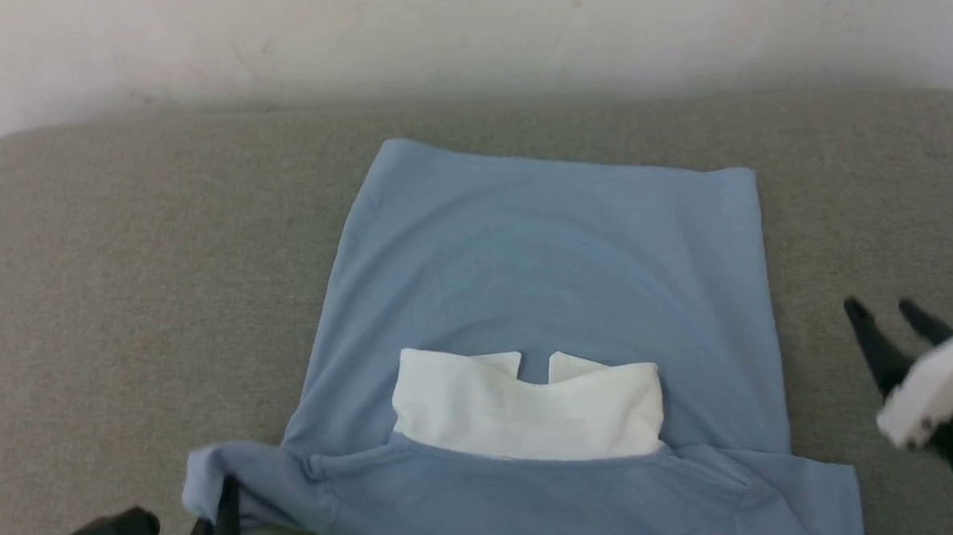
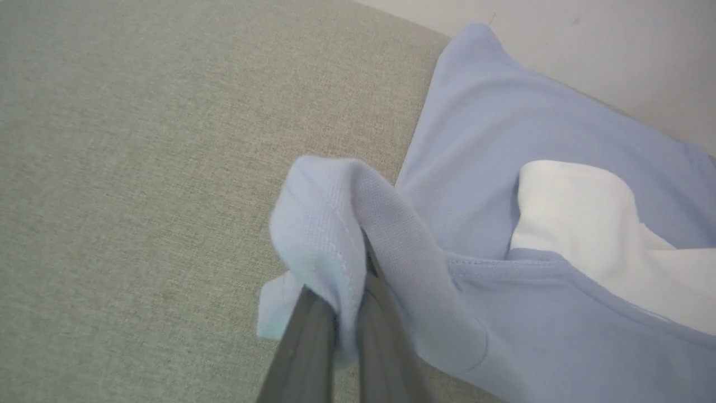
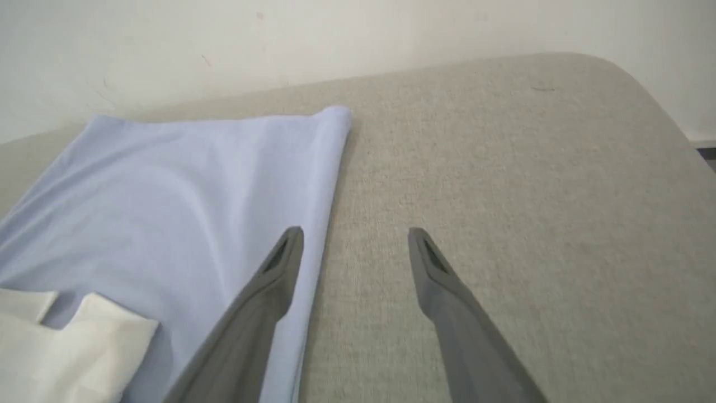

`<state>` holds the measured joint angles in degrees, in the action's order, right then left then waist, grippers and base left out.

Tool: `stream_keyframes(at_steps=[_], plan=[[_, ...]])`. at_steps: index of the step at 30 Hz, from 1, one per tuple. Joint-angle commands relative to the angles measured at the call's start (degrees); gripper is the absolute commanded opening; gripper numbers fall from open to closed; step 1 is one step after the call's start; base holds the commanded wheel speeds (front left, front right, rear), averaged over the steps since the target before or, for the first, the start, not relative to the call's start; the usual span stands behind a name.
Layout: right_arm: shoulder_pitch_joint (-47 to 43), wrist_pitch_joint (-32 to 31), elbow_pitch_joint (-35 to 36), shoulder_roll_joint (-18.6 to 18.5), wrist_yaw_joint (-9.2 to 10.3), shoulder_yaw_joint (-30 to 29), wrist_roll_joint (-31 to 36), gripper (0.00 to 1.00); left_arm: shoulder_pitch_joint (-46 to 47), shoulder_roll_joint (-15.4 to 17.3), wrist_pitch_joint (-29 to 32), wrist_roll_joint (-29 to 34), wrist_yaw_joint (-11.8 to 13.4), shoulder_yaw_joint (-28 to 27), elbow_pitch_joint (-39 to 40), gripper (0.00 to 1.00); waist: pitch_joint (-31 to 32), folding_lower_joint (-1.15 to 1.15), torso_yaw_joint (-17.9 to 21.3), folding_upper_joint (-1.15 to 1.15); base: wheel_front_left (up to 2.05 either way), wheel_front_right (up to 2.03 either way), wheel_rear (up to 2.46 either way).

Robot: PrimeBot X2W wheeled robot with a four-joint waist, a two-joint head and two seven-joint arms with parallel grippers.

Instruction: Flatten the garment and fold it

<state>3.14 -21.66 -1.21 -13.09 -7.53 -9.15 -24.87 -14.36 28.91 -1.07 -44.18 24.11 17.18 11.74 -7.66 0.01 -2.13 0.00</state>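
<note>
Your L gripper [image 2: 349, 313] is clamped narrow on the garment's [image 1: 541, 273] left sleeve [image 2: 330, 224]. The knit bunches over both fingers and is raised off the grey upholstered pad [image 1: 123, 275] at its near-left edge. Looks like a grip for pulling that sleeve out flat, since it's the one rumpled part.

The R gripper [image 3: 356, 235] is spread wide w/ nothing in it, hovering over bare pad just beside the shirt's right side edge. Its left finger overlaps the blue side edge in the right wrist view, but I can't tell if it touches. Probably staged to pin or take that side.

The shirt lies mid-pad, hem twd the far edge by the wall [image 1: 466, 35], white collar panel [image 1: 523, 406] twd the near edge. The body's mostly smooth. The right sleeve [image 1: 816, 486] lies flat near the near-right edge, below and inboard of the R gripper.

My read: flattening isn't done and no fold has started.
</note>
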Motion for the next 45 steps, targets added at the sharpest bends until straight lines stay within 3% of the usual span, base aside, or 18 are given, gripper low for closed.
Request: stream_keyframes(at_steps=[1,6,12,23,24,26,27,31,36,41,45], plan=[[3.4,0.3,-2.7,-0.4,0.04,0.3,-0.1,1.0,1.6,-0.4,-0.5,0.9,-0.5,0.3,0.4,0.0,-2.8,-0.01,-2.8,0.0,0.0,0.0,0.0],[19.1,-0.3,-19.1,-3.7,0.04,2.2,-0.3,1.0,5.8,-1.8,-1.9,2.6,-1.4,1.9,1.6,0.0,-6.6,-0.01,-7.0,0.0,0.0,0.0,0.0],[33.1,-5.5,-33.9,-7.1,0.04,5.5,-0.5,1.0,10.2,-3.6,-3.1,4.3,-2.3,3.9,2.2,0.0,-10.7,-0.01,-10.9,0.0,0.0,0.0,0.0],[45.8,-13.5,-53.0,-7.2,0.04,7.3,-0.2,1.0,13.8,-5.5,-4.5,4.8,-3.8,5.5,2.6,0.0,-14.7,-0.01,-12.5,0.0,0.0,0.0,0.0],[46.0,-15.6,-54.9,-6.9,0.04,7.4,-0.5,0.6,13.9,-5.5,-4.5,4.8,-3.9,5.5,2.4,0.0,-14.6,-0.01,-12.5,0.0,0.0,0.0,0.0],[46.4,-19.2,-57.9,-6.6,0.04,7.6,-0.6,0.0,13.9,-5.5,-4.6,4.8,-3.9,5.5,2.0,0.0,-14.4,-0.01,-12.5,0.0,0.0,0.0,0.0],[46.6,-20.1,-58.7,-6.4,0.04,7.6,-0.7,0.0,13.9,-5.5,-4.7,4.7,-4.0,5.4,1.9,0.0,-14.3,-0.01,-12.4,0.0,0.0,0.0,0.0],[47.8,-19.5,-59.0,-6.2,0.04,8.9,0.2,0.0,13.8,-5.7,-5.4,4.3,-4.2,5.1,1.3,0.0,-12.9,-0.01,-11.5,0.0,0.0,0.0,0.0],[48.9,-14.8,-53.3,-8.3,0.04,13.5,1.2,0.0,12.8,-5.0,-5.4,4.1,-3.8,4.5,0.5,0.0,-9.2,-0.01,-9.7,0.0,0.0,0.0,0.0],[44.8,-12.7,-42.0,-14.6,0.04,19.2,-0.3,0.0,10.3,-3.3,-5.0,3.8,-2.7,3.3,0.4,0.0,-4.8,-0.01,-7.1,0.0,0.0,0.0,0.0],[35.5,-14.7,-30.4,-21.6,0.04,19.3,-3.1,0.0,8.0,-1.2,-4.1,3.6,-1.7,1.9,0.6,0.0,-2.2,-0.01,-4.4,0.0,0.0,0.0,0.0]])
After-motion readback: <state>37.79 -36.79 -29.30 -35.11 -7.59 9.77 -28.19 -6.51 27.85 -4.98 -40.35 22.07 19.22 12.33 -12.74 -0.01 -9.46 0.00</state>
